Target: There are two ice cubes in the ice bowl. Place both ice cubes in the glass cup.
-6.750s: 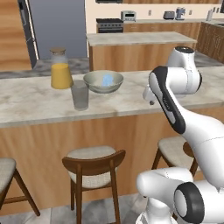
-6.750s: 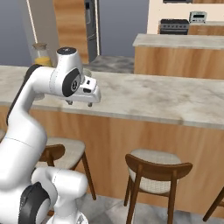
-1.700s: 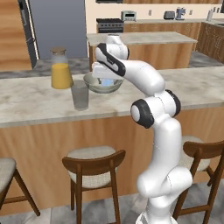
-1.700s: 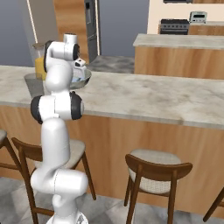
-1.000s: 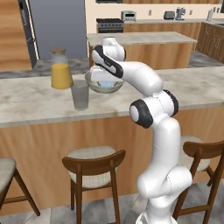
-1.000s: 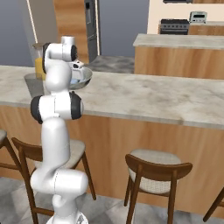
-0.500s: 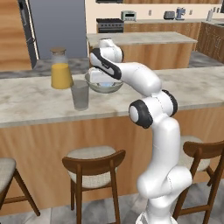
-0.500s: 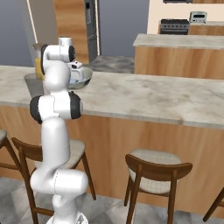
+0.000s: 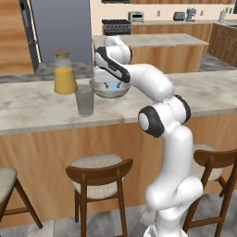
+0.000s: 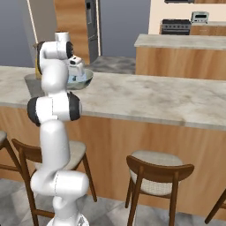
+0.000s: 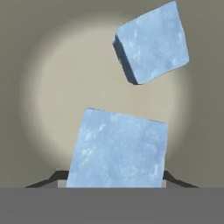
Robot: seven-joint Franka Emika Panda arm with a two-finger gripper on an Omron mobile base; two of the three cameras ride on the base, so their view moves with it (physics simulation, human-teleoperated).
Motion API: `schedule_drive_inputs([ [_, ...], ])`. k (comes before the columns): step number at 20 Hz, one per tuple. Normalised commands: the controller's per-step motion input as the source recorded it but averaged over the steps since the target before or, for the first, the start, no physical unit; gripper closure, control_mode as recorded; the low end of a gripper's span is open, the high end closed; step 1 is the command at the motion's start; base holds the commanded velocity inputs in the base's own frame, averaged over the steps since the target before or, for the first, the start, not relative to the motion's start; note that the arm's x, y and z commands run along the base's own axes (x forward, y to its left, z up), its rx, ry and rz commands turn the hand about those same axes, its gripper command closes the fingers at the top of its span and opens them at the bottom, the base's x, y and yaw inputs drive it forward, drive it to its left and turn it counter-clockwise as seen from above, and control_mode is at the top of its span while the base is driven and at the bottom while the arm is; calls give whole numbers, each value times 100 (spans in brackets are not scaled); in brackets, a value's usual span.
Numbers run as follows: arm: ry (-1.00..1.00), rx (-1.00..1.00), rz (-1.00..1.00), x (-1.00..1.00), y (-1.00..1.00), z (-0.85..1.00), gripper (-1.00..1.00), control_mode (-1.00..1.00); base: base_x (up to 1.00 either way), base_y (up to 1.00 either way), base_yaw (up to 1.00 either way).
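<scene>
**Ana:** Ice first. How does it handle?

**Ben:** Light, hard and slick, I'd judge. Each cube (image 11: 117, 148) is small with flat faces, so the hold belongs on two opposite faces, square on, low enough not to squirt out. A skewed pinch on a corner would likely pop it loose.

**Ana:** Where are the cubes?

**Ben:** Both sit in the bowl (image 9: 109, 88) on the kitchen counter (image 9: 41, 104). In the hand view the near cube fills the space between the fingertips (image 11: 46, 181); the far cube (image 11: 152, 43) lies apart from it, turned at an angle.

**Ana:** And the jaws?

**Ben:** They look closed on the near cube, one dark tip showing at each lower side of it. The gripper (image 9: 111, 85) is down inside the bowl.

**Ana:** The cup?

**Ben:** The cup (image 9: 84, 100) stands just beside the bowl, in front of a juice jar (image 9: 64, 75). It's narrow and probably tippable, so drop the ice from right above it.

**Ana:** Any writing?

**Ben:** None that I can read anywhere.
</scene>
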Motion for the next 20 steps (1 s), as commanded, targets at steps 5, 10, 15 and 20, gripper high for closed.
schedule_drive_inputs([
  [5, -19, 0, 0, -74, -1, 98, 100, -100, 0, 0, 0],
  [10, -9, 0, 0, -100, -6, 77, 100, -100, 0, 0, 0],
  [15, -2, 0, 0, -100, 0, 62, 100, -100, 0, 0, 0],
  [20, -21, 0, 1, -81, 19, 16, 100, -100, 0, 0, 0],
])
